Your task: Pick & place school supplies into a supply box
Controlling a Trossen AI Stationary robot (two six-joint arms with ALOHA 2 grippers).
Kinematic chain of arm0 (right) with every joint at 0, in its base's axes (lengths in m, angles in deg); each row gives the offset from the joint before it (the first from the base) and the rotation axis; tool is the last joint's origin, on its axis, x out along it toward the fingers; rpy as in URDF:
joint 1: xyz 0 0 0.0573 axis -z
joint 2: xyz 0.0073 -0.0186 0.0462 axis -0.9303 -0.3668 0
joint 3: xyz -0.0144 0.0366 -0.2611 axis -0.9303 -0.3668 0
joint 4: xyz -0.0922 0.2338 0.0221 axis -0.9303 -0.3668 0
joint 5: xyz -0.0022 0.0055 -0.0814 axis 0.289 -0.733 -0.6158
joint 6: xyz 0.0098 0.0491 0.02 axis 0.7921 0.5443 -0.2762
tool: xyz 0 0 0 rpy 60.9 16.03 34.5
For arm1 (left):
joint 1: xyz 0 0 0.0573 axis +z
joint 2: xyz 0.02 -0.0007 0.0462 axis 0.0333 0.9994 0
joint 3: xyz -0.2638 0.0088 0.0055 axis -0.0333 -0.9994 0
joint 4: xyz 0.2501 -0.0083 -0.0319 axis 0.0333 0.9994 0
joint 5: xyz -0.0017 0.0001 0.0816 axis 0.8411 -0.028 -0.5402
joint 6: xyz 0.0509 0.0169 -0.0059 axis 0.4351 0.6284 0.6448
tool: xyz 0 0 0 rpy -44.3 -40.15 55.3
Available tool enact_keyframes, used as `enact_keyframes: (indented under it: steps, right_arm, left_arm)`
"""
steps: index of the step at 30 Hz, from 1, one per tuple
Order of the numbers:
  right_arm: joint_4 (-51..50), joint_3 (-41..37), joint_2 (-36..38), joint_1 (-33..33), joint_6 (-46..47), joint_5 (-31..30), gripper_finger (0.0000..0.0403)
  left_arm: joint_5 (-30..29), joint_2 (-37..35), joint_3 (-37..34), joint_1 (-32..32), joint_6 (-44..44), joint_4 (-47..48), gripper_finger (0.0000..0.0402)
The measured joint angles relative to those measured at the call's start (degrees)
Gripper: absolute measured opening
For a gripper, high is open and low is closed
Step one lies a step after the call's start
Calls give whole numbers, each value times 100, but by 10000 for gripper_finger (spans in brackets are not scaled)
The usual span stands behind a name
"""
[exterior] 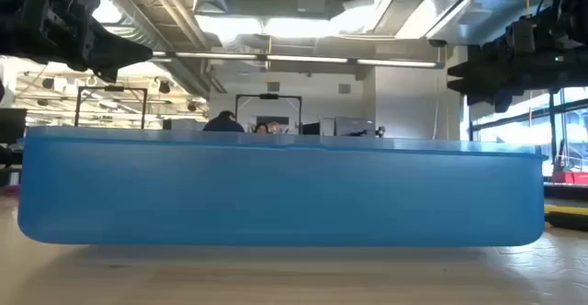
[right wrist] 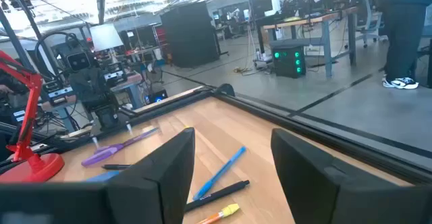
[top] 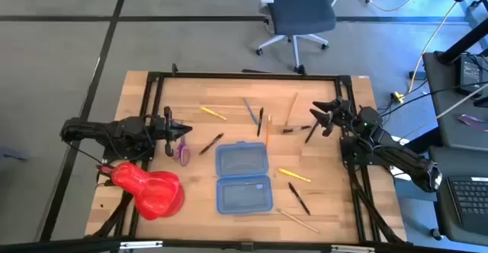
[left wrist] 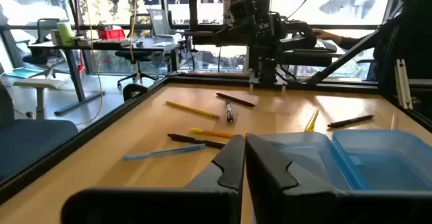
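Blue supply box (top: 243, 178) open, no legible writing | left gripper (top: 185, 132) fingers pressed together | right gripper (top: 319, 116) fingers spread

- High view: overhead, facing down at a slant; covers the whole light wooden table (top: 191, 93), both arms and the open translucent blue plastic case (top: 243, 177).
- Low view: at table height, level, very close to the case; its blue wall (exterior: 276, 190) fills most of the width.
- Left wrist view: looks across the table past the closed left end effector (left wrist: 245, 158) toward the right arm; shares case and pens with the high view.
- Right wrist view: looks past the parted right end effector (right wrist: 233, 163) toward the left arm.
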Motion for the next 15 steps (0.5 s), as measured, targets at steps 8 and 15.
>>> enact_keyframes:
  steps: [8, 15]
  right_arm:
    - [0, 0, 0, 1, 0, 2, 200]
    - [0, 2, 0, 0, -1, 0, 200]
  left_arm:
    - [0, 0, 0, 2, 0, 0, 10]
    - [0, 0, 0, 0, 0, 1, 11]
